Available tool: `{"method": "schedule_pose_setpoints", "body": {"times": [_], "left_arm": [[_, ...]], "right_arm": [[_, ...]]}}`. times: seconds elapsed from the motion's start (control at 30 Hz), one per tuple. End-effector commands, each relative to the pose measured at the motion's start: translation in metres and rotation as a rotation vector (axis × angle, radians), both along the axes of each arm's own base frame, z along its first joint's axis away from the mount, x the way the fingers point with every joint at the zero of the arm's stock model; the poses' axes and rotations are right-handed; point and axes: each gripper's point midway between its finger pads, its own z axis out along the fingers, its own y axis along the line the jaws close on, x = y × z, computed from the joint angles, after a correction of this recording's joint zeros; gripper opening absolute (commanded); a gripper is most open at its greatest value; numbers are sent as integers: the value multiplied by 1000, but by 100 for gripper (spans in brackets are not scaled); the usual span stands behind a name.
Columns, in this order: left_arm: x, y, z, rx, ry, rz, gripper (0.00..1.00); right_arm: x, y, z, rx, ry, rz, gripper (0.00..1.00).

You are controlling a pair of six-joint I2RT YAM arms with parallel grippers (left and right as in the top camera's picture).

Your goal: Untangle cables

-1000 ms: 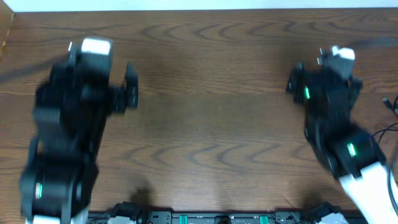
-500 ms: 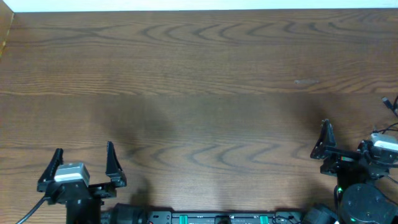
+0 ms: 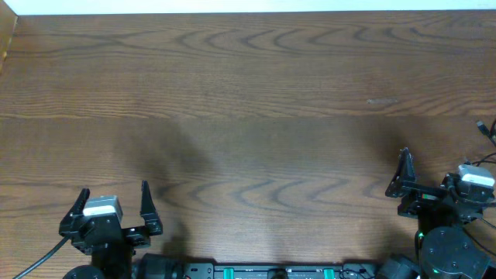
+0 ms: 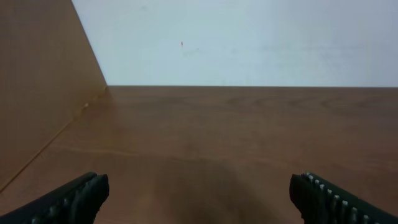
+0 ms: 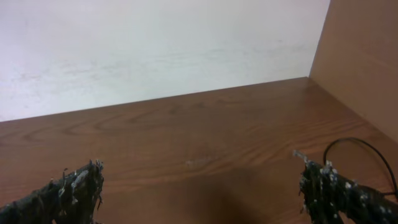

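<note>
A couple of thin black cables show at the table's far right edge. One appears as a thin black loop (image 5: 362, 143) behind the right finger in the right wrist view. No white cable is in view. My left gripper (image 3: 114, 191) is open and empty at the front left edge; its fingers (image 4: 199, 199) frame bare wood. My right gripper (image 3: 446, 174) is open and empty at the front right, just left of the black cables; its fingers (image 5: 199, 193) hold nothing.
The brown wooden table (image 3: 248, 93) fills the overhead view. A wooden side wall (image 4: 37, 93) stands at the left and another (image 5: 367, 68) at the right. A white wall (image 4: 249, 37) runs along the back edge.
Both arms pulled back from mid-table to the front edge. In the last half second the left gripper shifted slightly right and toward the front; the right barely moved.
</note>
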Motion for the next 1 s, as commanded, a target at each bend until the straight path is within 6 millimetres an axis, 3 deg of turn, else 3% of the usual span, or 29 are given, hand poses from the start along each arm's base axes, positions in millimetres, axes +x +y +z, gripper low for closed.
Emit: {"method": "schedule_pose_setpoints", "body": {"times": [0.0,0.5,0.97], "left_arm": [[-3,2,-7,-2,27,14,98],[-15,4,-45,21,193,11,98],[-20,4,-54,28,235,11,98]], "right_arm": [[0,-1,-1,-29,2,-12,99],[0,-1,-1,-29,2,-12,99],[0,-1,-1,-29,2,-12,99]]}}
